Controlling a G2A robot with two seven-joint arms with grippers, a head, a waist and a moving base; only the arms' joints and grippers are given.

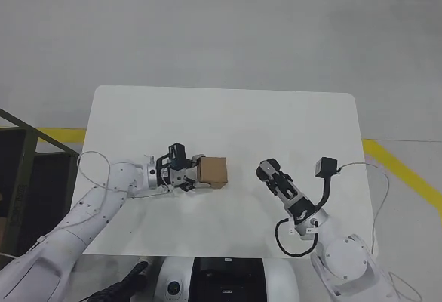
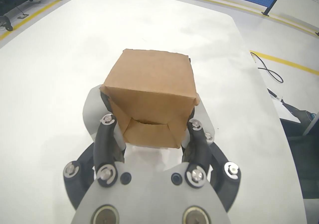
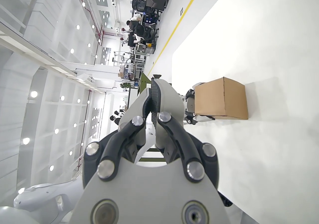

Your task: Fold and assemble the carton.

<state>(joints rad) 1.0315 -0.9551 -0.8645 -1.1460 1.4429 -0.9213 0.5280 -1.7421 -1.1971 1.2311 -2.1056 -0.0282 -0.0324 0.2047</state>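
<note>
Top view: one brown carton [image 1: 213, 171] is held just above the white desk [image 1: 281, 121], just left of centre. The left end effector [image 1: 193, 174] is at its left end. The right end effector [image 1: 266, 171] is apart, to its right.

Left wrist view: two fingers [image 2: 87, 110] clasp the carton [image 2: 152, 78] at both sides.

Right wrist view: the right end effector [image 3: 152, 100] is pinched closed and holds nothing, with the carton [image 3: 220, 98] beyond.

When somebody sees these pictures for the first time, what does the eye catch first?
First, the brown carton near the middle of the white table, its open end toward the left gripper, which clamps it on two opposite sides. Next, the right gripper, shut and empty, apart from the carton on its other side.
</note>
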